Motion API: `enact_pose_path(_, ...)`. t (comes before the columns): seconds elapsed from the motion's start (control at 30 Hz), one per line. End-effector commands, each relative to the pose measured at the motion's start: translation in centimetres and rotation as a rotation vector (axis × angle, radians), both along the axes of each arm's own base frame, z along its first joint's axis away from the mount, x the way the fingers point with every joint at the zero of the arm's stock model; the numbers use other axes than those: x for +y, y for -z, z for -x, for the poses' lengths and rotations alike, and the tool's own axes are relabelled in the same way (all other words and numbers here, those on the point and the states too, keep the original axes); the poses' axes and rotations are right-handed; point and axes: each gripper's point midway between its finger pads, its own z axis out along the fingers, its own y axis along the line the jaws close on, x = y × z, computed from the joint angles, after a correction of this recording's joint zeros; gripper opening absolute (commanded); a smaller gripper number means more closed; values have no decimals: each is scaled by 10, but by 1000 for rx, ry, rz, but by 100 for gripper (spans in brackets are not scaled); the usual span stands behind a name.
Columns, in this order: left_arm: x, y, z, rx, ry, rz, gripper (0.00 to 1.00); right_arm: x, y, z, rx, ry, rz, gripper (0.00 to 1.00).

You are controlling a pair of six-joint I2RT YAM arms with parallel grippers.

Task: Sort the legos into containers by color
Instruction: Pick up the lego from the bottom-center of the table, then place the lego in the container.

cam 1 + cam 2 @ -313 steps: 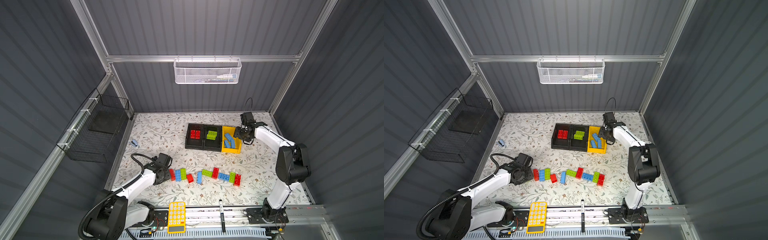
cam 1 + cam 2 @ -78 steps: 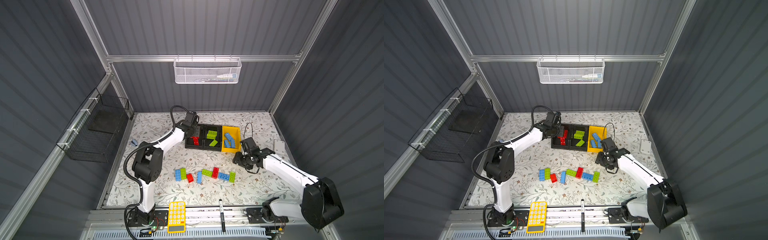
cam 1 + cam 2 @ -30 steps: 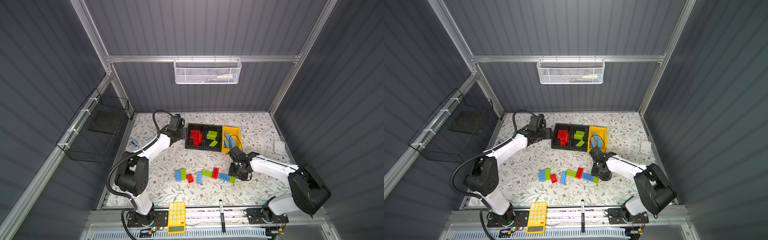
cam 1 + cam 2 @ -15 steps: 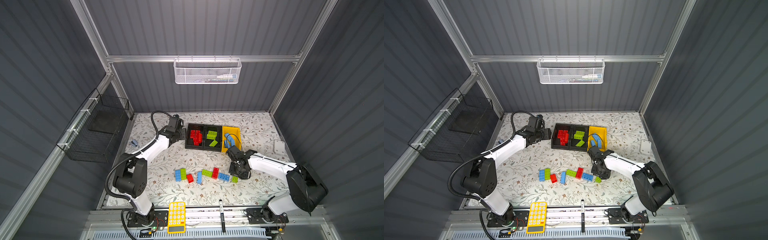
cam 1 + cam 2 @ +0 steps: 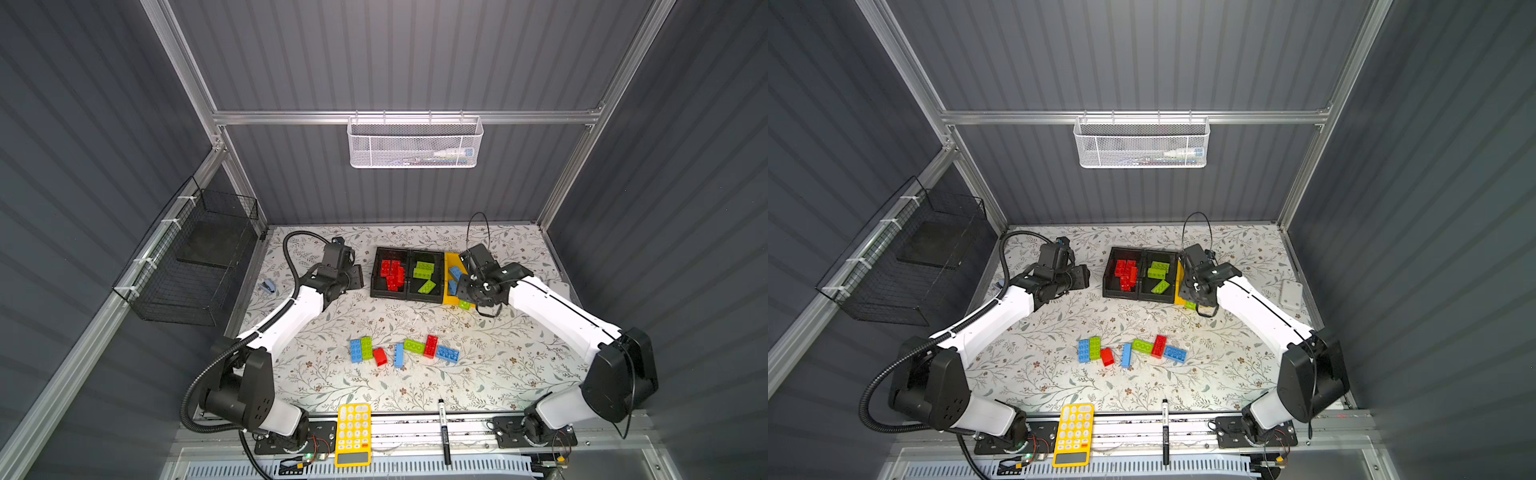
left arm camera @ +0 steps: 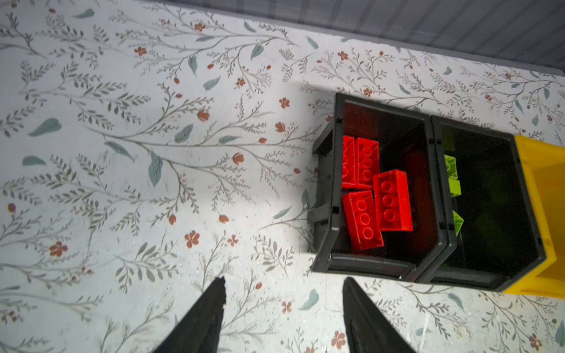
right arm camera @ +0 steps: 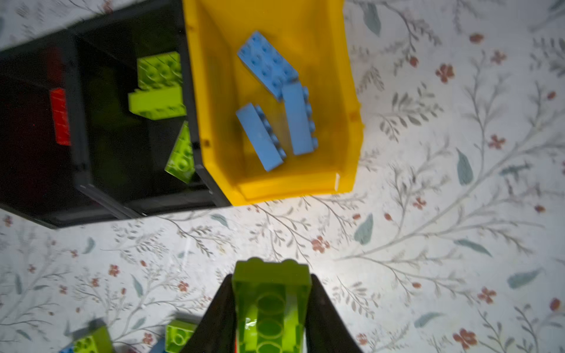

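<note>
While poised over the surface point(image 7: 428, 229) just beside the yellow container point(image 7: 342, 101), clamps a green lego point(image 7: 270, 305) firmly in the right pincer point(image 7: 271, 279); shows the left pincer point(image 6: 283, 281) half spread and empty, near the black container point(image 6: 332, 171) of red legos point(image 6: 391, 198); leaves other legos point(image 5: 413, 345) loose mid-surface.

**Bins part-filled, seven bricks loose, one gripped**

End black bin point(image 5: 377, 286) holds red bricks point(image 5: 392, 272), middle black bin point(image 5: 437, 293) green bricks point(image 5: 424, 270), yellow bin point(image 5: 449, 266) blue bricks point(image 5: 456, 273); the bins touch in a row. In front lie a blue-green pair point(image 5: 361, 350), small red brick point(image 5: 379, 357), narrow blue brick point(image 5: 399, 355) and an abutting green-red-blue trio point(image 5: 431, 347). Right gripper point(image 7: 270, 279) clamps a lone green brick point(image 7: 270, 305) by the yellow bin.
</note>
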Motion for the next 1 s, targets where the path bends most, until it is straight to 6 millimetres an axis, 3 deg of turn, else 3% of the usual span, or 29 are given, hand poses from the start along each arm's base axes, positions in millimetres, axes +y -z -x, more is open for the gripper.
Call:
enact_pose_path(0.0, 12, 5, 16, 33, -57, 20, 63, 24, -3, -28, -28, -59, -36, 28)
enact_pose_path(0.13, 20, 8, 31, 55, -93, 28, 63, 54, -5, -57, -52, -114, -88, 29)
enact_pose_path(0.3, 29, 11, 51, 76, -138, 59, 62, 71, 18, -78, -16, -160, -76, 29)
enact_pose_path(0.53, 36, 31, 84, 139, -185, 114, 64, 91, 50, -98, 34, -182, -110, 29)
enact_pose_path(0.87, 41, 46, 109, 187, -208, 129, 66, 107, 73, -105, 84, -193, -146, 31)
enact_pose_path(0.97, 39, 50, 112, 195, -206, 130, 67, 110, 78, -103, 101, -196, -158, 37)
